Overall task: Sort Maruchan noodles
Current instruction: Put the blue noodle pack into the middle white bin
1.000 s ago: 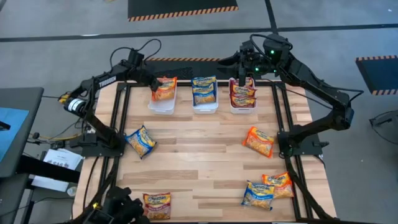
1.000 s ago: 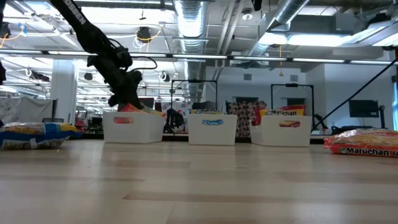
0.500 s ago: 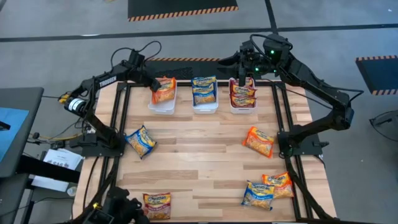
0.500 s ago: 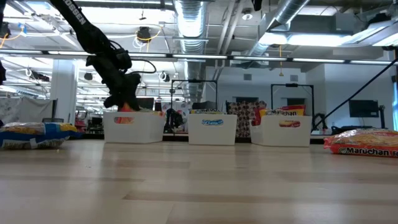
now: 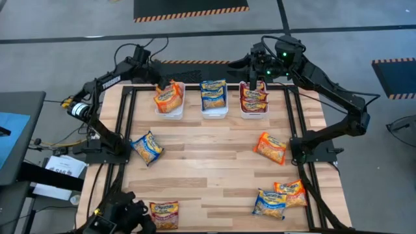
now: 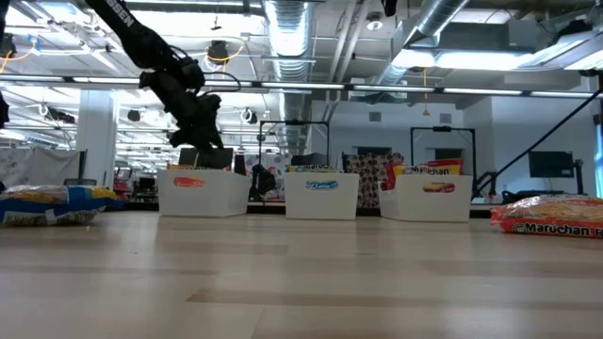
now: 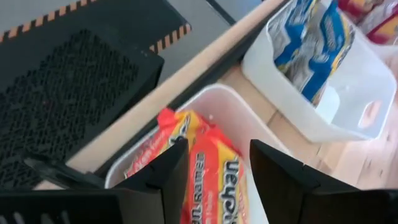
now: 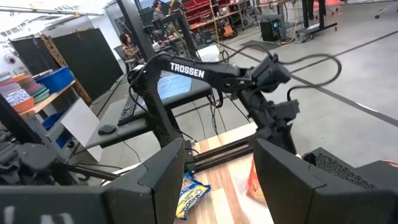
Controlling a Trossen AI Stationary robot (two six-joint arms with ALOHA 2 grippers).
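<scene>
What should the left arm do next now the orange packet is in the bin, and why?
Probably lift the left hand clear and swing toward the blue-and-yellow packet on the table's left: its fingers stand open, and the orange packet lies released in the left bin.

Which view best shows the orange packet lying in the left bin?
The left wrist view: the orange packet fills the left bin, seen between the open left gripper fingers. The high view shows it small. The low view hides it behind the bin wall. The right wrist view shows only an orange sliver.
</scene>
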